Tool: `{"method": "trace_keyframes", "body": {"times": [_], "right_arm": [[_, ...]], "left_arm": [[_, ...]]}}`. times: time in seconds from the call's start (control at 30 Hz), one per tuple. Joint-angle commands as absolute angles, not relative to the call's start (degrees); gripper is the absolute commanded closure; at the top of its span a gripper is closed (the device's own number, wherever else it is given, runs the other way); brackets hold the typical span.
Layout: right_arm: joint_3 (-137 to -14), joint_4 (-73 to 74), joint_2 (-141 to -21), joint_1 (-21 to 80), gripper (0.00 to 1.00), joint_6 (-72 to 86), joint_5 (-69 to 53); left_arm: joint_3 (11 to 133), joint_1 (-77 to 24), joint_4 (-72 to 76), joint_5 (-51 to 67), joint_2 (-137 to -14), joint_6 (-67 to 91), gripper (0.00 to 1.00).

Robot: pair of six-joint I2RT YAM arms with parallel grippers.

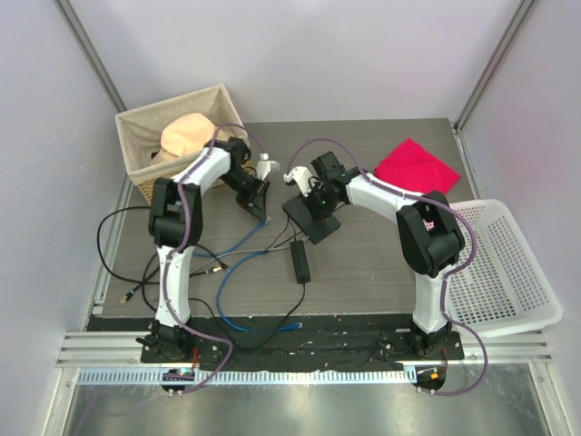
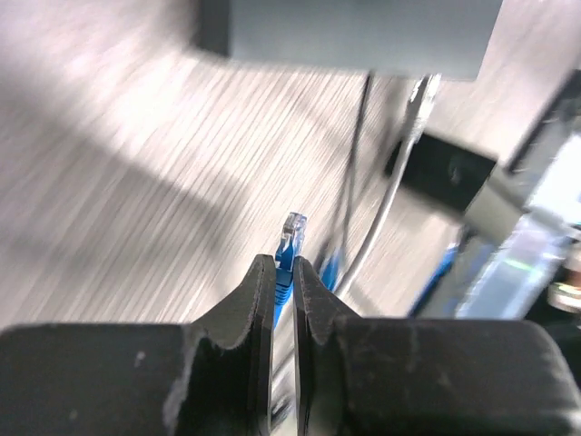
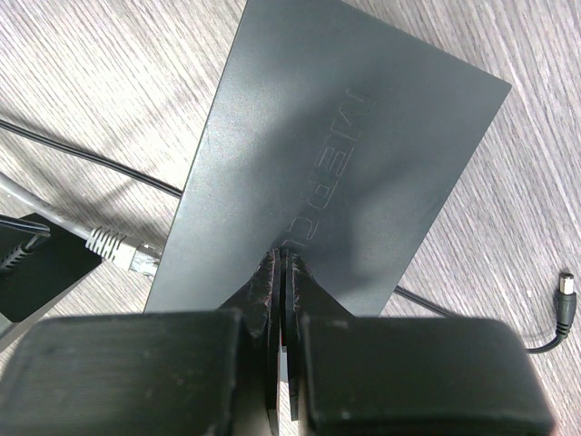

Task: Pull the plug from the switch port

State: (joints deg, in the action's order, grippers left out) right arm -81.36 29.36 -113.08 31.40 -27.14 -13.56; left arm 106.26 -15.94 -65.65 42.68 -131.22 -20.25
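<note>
tightly, left fingers [image 2: 250,304] pinch blue plug [image 2: 290,243], right fingers [image 3: 270,280] closed atop switch [image 3: 345,136]

robot lab enclosure, white panel walls [image 1: 309,54], aluminium rails [image 1: 100,350]

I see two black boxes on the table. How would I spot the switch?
Look at the middle of the table. The switch is the wide, flat black slab under the right hand's shut tips. The adapter brick near it is much narrower.
</note>
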Motion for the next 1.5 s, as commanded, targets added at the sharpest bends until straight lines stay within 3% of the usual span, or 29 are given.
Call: {"method": "trace_keyframes", "body": {"times": [0.0,0.27,0.47,0.53,0.57,0.6,0.67,0.8,0.93,1.07,1.13,1.47], "right_arm": [[-77.61,33.75,-119.0,32.43,0.99,-28.39,-10.63],[-78.05,33.93,-119.44,32.43,0.99,-28.48,-10.99],[-78.13,33.93,-119.62,32.34,0.99,-28.48,-11.25],[-78.4,33.93,-119.97,32.26,0.99,-28.56,-11.6],[-78.66,34.01,-120.06,32.26,0.99,-28.48,-11.6],[-78.84,34.01,-120.15,32.17,0.99,-28.48,-11.69],[-79.19,33.93,-119.97,31.99,0.99,-28.3,-11.95],[-83.13,36.45,-119.53,31.29,0.99,-25.5,-12.83],[-89.74,37.89,-115.68,27.43,0.99,-19.71,-19.15],[-88.34,35.86,-110.57,24.53,0.99,-18.9,-17.85],[-86.84,34.28,-108.56,22.43,0.99,-16.98,-16.53],[-81.65,33.31,-106.44,18.11,0.99,-12.75,-16.61]], "left_arm": [[103.9,-13.36,-68.64,30.61,-118.77,-32.4,1.0],[88.1,-8.62,-60.83,2.58,-107.24,-43.32,1.0],[80.87,-5.1,-56.96,2.46,-103.63,-39.65,1.0],[82.08,-5.45,-56.43,6.49,-103.71,-36.15,0.85],[84.79,-5.54,-56.51,8.42,-103.88,-33.95,0.69],[86.55,-5.71,-56.77,14.18,-104.41,-29.23,0.64],[91.81,-5.89,-57.74,21.15,-105.2,-25.24,0.55],[97.11,-8.25,-53.8,35.14,-109.66,-11.73,0.52],[100.9,-13.79,-52.57,37.88,-116.0,-8.1,0.61],[97.13,-18.45,-43.87,33.42,-118.91,-1.94,0.91],[97.64,-20.82,-41.05,31.74,-120.49,-1.32,0.98],[111.26,-25.31,-40.7,27.95,-133.85,-0.97,1.0]]}}
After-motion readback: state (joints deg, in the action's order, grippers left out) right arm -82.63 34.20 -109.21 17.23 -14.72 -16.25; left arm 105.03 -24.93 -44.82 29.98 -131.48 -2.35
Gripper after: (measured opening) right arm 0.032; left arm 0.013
